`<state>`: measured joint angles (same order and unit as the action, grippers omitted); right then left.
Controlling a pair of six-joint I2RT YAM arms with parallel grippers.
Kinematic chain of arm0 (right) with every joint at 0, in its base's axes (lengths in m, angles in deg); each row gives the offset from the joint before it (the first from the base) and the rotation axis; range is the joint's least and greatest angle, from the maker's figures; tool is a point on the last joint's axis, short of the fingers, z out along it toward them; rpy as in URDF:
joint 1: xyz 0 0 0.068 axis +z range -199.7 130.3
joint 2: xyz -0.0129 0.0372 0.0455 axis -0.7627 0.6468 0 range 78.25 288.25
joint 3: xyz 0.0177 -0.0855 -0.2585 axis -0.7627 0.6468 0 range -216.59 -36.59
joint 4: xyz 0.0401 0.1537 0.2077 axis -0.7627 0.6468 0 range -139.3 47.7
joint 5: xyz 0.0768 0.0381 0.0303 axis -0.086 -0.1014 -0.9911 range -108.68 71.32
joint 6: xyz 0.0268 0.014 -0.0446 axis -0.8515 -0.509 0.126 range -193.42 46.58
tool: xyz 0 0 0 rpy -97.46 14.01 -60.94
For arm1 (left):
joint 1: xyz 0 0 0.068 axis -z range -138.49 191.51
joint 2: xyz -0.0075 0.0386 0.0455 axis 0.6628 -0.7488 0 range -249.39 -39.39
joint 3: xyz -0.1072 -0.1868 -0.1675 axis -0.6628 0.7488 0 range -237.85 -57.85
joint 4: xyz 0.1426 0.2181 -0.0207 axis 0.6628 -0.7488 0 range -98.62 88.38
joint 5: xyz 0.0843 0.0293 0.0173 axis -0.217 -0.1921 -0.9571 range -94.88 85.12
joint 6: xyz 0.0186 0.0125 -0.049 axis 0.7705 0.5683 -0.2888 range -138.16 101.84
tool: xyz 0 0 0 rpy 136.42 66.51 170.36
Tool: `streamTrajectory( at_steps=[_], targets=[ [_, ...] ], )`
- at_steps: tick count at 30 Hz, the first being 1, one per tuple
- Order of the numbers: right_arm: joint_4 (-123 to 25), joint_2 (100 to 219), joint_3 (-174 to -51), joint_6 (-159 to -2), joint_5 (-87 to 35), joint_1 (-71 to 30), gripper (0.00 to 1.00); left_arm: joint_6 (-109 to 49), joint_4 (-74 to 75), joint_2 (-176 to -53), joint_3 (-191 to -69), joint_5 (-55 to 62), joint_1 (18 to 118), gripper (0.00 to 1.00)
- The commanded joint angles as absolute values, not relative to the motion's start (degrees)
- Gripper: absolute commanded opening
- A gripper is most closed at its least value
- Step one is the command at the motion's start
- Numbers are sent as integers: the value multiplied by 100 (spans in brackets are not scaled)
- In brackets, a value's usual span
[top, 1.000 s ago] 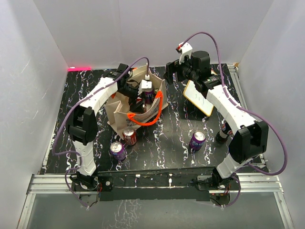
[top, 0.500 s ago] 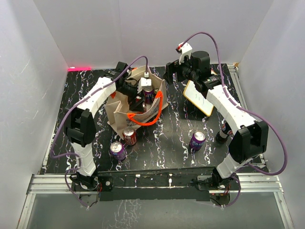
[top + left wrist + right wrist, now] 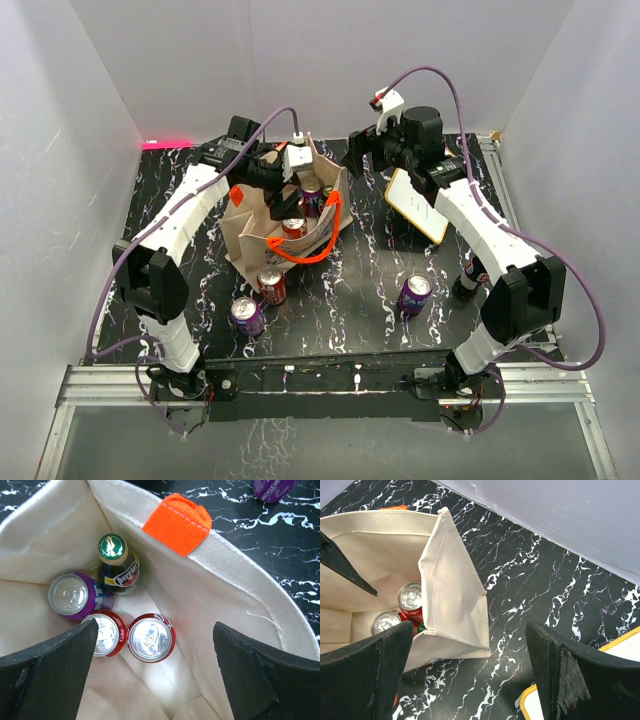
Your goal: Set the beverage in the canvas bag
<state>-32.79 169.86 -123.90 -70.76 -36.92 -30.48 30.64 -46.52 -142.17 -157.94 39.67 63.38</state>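
My left gripper (image 3: 155,628) hangs right above the open mouth of the canvas bag (image 3: 235,587), jaws spread wide and holding nothing. The drinks sit straight below the gap, down on the bag's floor. Nearest under my fingers stand a red can (image 3: 150,638) and a Coke can (image 3: 104,634), side by side. Just beyond them is a purple can (image 3: 70,595), and beyond that a green Perrier bottle (image 3: 119,569) near the wall that carries the orange handle (image 3: 177,522). All four stand upright with their tops turned toward my wrist, so their long axes run vertical, along my line of sight. The bag itself stands upright, mouth facing up. My right gripper (image 3: 470,627) is likewise parted and empty, poised over the bag's corner on that side, half above canvas and half above the black marbled table (image 3: 520,580). Farther out, seen from overhead, more drinks stand on the table: a loose red can (image 3: 271,286) just beside the bag's near wall, a loose purple can (image 3: 247,315) close to that, and a lone purple can (image 3: 414,293) well apart to the right — all upright. A dark bottle (image 3: 468,278) stands by my right arm, partly hidden. The white board (image 3: 418,205) lies to the bag's right, partly under my right forearm.
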Motion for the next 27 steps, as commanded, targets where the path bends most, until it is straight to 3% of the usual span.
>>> streamTrajectory(
  at_steps=[1, 11, 23, 27],
  targets=[
    [-3347, 16611, -12432, -7036, -3806, -3073, 98, 2777, -4416, -13854, -15763, 4075, 6322, 97],
    [-1882, 16000, -12385, -5861, -3888, -3074, 100, 893, -3475, -13437, -15904, 3114, 6014, 97],
    [2025, 15383, -12282, -3391, -4009, -3282, 100, -31, -3321, -12638, -15583, 1407, 5676, 97],
    [2607, 15365, -11904, -2967, -3912, -3416, 100, -396, -3237, -12622, -15561, 1155, 5416, 97]
  ],
)
